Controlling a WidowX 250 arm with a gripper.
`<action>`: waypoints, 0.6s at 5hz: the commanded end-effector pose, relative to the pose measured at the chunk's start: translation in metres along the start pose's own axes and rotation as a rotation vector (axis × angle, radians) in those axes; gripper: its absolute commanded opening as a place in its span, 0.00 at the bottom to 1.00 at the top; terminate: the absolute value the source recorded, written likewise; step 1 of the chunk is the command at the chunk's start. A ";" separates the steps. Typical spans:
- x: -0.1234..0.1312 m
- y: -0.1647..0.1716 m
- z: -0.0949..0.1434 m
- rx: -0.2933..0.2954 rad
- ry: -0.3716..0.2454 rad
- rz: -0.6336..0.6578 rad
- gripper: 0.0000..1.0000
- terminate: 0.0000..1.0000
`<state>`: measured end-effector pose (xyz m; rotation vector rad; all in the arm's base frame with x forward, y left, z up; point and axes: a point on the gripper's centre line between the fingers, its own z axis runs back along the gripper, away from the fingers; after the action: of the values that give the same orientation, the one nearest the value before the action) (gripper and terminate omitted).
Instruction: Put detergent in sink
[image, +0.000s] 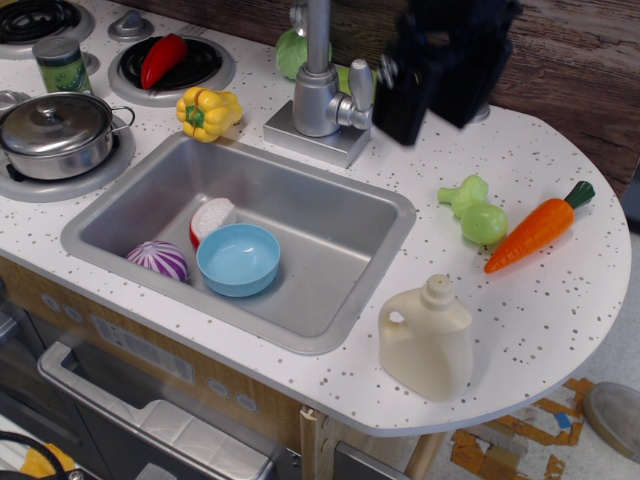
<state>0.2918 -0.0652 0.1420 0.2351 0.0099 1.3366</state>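
The cream-white detergent jug (427, 338) stands upright on the speckled counter, near the front edge and to the right of the sink. The steel sink (330, 206) holds a blue bowl (238, 259), a purple-striped toy (158, 261) and a red-and-white toy (212, 217). My black gripper (434, 118) hangs in the air at the back, just right of the faucet (320, 95) and well above and behind the jug. Its two fingers stand apart and hold nothing. It is blurred.
A carrot (538, 228) and a green vegetable (474, 212) lie behind the jug on the right. A yellow pepper (207, 111), a lidded steel pot (56, 133), a can (61, 64) and a red pepper (162, 58) are at the left. A grey post stands behind the gripper.
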 end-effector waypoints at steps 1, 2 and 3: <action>-0.026 0.014 0.002 -0.099 0.042 0.075 1.00 0.00; -0.038 0.017 -0.012 -0.134 0.041 0.045 1.00 0.00; -0.052 0.017 -0.014 -0.181 0.063 -0.027 1.00 0.00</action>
<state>0.2606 -0.1101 0.1063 0.0833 -0.0412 1.3092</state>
